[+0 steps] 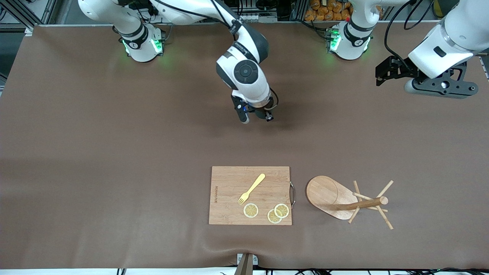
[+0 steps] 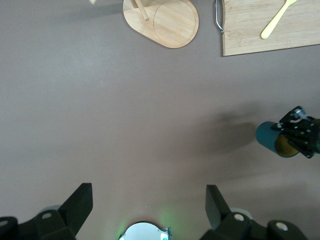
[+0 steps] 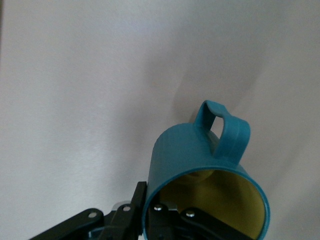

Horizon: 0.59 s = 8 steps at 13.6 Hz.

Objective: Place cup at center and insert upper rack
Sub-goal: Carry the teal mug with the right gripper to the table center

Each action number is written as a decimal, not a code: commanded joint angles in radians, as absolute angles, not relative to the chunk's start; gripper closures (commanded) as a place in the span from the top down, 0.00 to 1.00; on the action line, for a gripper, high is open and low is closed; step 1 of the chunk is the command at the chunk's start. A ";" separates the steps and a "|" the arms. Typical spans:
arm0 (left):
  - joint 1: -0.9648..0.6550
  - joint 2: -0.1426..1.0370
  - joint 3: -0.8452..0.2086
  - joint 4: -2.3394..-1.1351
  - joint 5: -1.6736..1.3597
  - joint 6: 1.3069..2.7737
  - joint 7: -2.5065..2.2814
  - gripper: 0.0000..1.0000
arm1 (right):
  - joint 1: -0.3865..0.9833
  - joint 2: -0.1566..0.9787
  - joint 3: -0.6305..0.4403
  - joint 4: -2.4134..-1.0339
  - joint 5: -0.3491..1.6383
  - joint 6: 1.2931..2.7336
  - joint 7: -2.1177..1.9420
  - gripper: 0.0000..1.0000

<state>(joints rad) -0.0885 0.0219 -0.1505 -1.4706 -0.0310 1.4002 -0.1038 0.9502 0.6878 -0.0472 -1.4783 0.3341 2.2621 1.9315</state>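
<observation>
Nearest the front camera, a rectangular cutting board (image 1: 250, 195) is lying on the brown desk (image 1: 114, 152), carrying a yellow fork (image 1: 251, 188) and three lemon slices (image 1: 273, 212). Just beside it, toward the left arm's end of the desk, the upper rack (image 1: 345, 200) is standing upright, its oval base flat on the desk and its pole and pegs rising from it. It is well apart from both sets of jaws, so it is probably waiting for its turn after the cup.

Farther up, the right gripper (image 1: 256, 115) is hanging over the bare middle of the desk with its jaws clamped on the rim of the cup (image 3: 205, 175). One jaw is sitting inside the yellowish bowl and one outside, which is why the cup is tilting, mouth toward the wrist camera and handle pointing away from the jaws. This hold looks suited to lowering the cup at the centre.

The left gripper (image 2: 147, 207) is waiting over the desk's edge at its own end, jaws spread wide and holding nothing.

From the front, the cup is almost wholly hidden under the right wrist. The right wrist view cuts off part of the cup's lower rim. How far the cup is hanging above the desk is hard to judge.
</observation>
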 commanded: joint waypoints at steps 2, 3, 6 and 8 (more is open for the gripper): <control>-0.080 0.009 -0.155 -1.470 -0.031 1.401 -0.115 1.00 | 0.972 0.726 -0.061 -1.482 0.354 2.325 1.940 0.00; -0.080 0.009 -0.155 -1.470 -0.031 1.402 -0.115 1.00 | 0.974 0.726 -0.060 -1.502 0.354 2.359 1.940 0.00; -0.080 0.011 -0.156 -1.471 -0.031 1.402 -0.117 1.00 | 0.980 0.741 -0.061 -1.511 0.356 2.382 1.942 0.00; -0.080 0.011 -0.155 -1.470 -0.031 1.402 -0.117 1.00 | 0.980 0.739 -0.060 -1.511 0.356 2.373 1.944 0.00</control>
